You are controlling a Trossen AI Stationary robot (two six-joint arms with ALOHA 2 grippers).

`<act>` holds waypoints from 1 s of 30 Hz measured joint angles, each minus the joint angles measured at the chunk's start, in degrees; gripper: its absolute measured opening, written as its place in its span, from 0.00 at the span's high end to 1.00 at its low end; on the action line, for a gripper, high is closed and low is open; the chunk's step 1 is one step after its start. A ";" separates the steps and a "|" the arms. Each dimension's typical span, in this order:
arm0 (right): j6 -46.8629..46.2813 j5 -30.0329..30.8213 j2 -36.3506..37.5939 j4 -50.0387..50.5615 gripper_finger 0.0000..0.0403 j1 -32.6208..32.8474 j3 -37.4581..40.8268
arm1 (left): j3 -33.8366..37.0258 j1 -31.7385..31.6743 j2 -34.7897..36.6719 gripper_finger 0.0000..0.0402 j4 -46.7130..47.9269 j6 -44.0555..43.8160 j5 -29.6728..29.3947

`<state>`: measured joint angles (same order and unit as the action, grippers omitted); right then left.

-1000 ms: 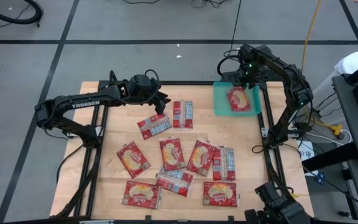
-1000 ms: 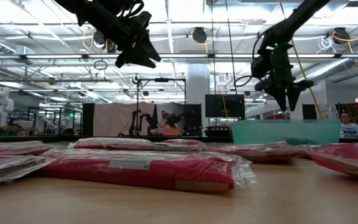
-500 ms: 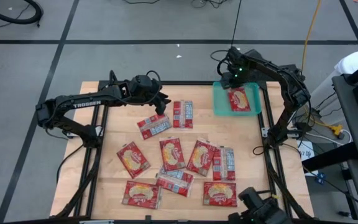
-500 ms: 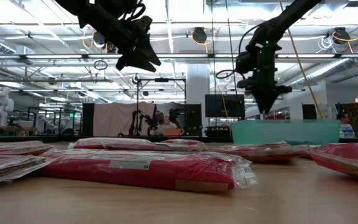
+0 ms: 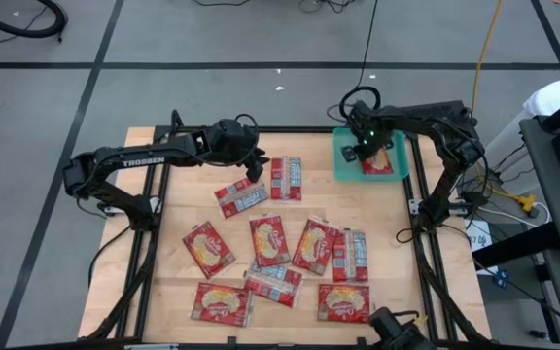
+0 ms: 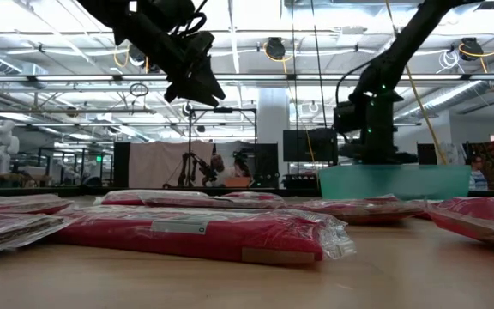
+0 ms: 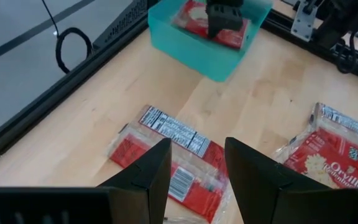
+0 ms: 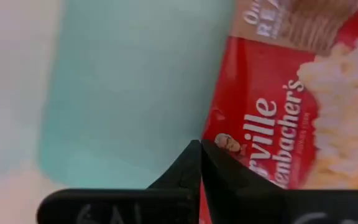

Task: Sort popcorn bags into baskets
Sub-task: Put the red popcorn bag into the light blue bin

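The teal basket [image 5: 342,167] stands at the table's far right corner with one red popcorn bag [image 5: 384,156] lying flat in it, picture up. My right gripper [image 5: 362,152] points down into the basket, shut, its tips [image 8: 201,146] at that bag's edge. The basket wall [image 6: 393,182] hides the tips in the low view. My left gripper [image 7: 196,165] hangs open above a bag lying back-up [image 7: 173,152] at the table's far middle, clear of it. Several more bags [image 5: 269,240] lie flat on the wood. My right gripper comes from above, fingers shut, with its tips down at the left long edge [image 8: 219,140] of the bag in the basket. The bag lies flat on the basket floor. I cannot tell whether the tips touch the bag or the floor.
Black frame rails [image 5: 418,243] border the table. Bare wood [image 5: 367,204] lies between the basket and the bags. Another back-up bag [image 5: 286,179] lies right of my left gripper. Cables and equipment [image 5: 513,199] stand off the right edge.
My right gripper has gone down into the basket and a little toward the table's left, and its fingers have shut. The bag in the basket has stayed where it was.
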<state>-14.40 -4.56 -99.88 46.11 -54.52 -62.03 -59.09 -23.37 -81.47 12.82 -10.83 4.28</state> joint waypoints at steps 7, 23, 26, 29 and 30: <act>0.10 1.69 0.13 0.81 1.00 -0.77 2.33 | 0.00 -0.02 0.00 0.62 0.02 0.27 -0.27; -5.72 15.08 4.35 4.45 1.00 -2.79 2.57 | 0.00 -0.02 0.00 0.62 0.23 -0.41 -0.30; -6.25 13.29 6.92 3.53 1.00 -2.89 2.57 | 0.00 -0.02 0.00 0.62 0.22 -0.43 -0.31; -7.46 12.46 9.41 3.10 1.00 -2.89 2.53 | 0.00 -0.02 0.00 0.62 0.22 -0.43 -0.29; -7.79 12.99 10.02 3.04 1.00 -2.89 2.53 | 0.00 -0.02 0.00 0.62 0.22 -0.43 -0.31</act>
<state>-22.20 8.44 -89.85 49.16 -57.41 -59.51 -59.09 -23.40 -81.47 13.04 -11.27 3.97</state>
